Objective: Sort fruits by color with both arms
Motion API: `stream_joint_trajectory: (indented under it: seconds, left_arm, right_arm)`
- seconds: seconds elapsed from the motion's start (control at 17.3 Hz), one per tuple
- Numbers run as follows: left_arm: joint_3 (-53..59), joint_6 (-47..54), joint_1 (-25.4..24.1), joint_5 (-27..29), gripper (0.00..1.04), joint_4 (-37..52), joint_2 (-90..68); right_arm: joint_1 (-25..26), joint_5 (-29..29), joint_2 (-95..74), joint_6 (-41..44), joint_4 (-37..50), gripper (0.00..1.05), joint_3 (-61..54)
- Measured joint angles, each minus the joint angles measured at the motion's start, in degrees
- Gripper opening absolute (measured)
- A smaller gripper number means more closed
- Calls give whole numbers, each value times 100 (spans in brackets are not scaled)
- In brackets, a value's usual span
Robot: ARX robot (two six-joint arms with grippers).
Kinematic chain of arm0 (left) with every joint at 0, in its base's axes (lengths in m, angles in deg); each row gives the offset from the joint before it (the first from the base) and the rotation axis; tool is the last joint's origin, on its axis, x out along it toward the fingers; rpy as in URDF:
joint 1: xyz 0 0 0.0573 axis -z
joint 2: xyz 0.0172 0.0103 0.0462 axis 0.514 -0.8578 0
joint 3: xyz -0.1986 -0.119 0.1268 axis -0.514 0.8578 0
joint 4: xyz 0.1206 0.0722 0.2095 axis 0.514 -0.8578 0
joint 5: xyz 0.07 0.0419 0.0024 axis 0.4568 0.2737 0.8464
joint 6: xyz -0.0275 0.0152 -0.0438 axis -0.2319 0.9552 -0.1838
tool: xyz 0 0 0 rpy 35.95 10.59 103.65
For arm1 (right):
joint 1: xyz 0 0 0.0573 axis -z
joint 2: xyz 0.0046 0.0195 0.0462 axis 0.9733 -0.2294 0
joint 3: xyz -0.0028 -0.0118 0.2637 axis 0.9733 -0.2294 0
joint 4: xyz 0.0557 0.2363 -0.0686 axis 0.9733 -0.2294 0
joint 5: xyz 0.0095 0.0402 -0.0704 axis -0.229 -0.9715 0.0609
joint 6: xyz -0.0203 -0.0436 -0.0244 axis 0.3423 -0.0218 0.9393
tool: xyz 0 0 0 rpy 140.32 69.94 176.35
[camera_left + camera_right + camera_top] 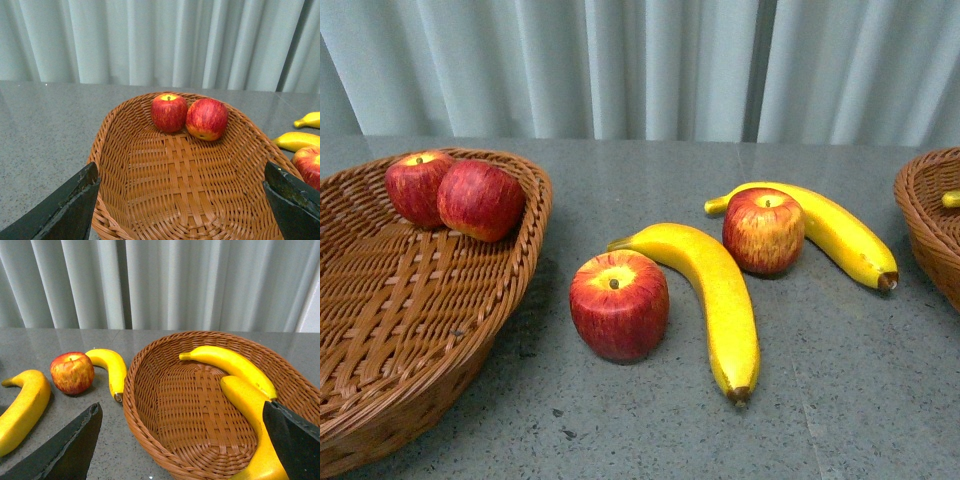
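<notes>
Left jaws are wide apart, nothing between them but the left basket point(107, 145), which sits on the table point(840, 400) straight ahead of and below them. Two apples are at the basket's far end from the jaws, touching each other: stem-up apple point(169, 112) and tilted apple point(206, 118), both against the far wall. The rest of that basket, nearer the jaws, is bare wicker. Right jaws are also wide apart and grip nothing. The right basket point(150, 370) lies ahead of and below them, with two bananas inside along one wall: far basket banana point(230, 365) and near basket banana point(250, 410). The near one runs back under one jaw tip; can't tell if they touch. Loose fruit sits on the table between the two baskets, outside both sets of jaws. The red apple point(619, 305) stands upright with its yellow stem hollow up, just beside the long banana point(710, 290), which curves round behind it with its brown tip pointing toward the robot. The streaked apple point(763, 230) sits further off in the curve of the back banana point(830, 230), touching it, on the side away from the right basket. The two loose bananas lie apart. A pale curtain point(650, 60) hangs behind the table.
</notes>
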Motion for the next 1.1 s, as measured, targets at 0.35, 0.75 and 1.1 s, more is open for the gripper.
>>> stream_joint_trajectory:
  seconds: [0.35,0.75,1.1]
  left_arm:
    - [0,0,0,0,98,2,0]
    - [0,0,0,0,98,0,0]
    - [0,0,0,0,98,2,0]
  right_arm:
    - [0,0,0,-2,0,98,0]
    - [0,0,0,-2,0,98,0]
    - [0,0,0,0,0,98,0]
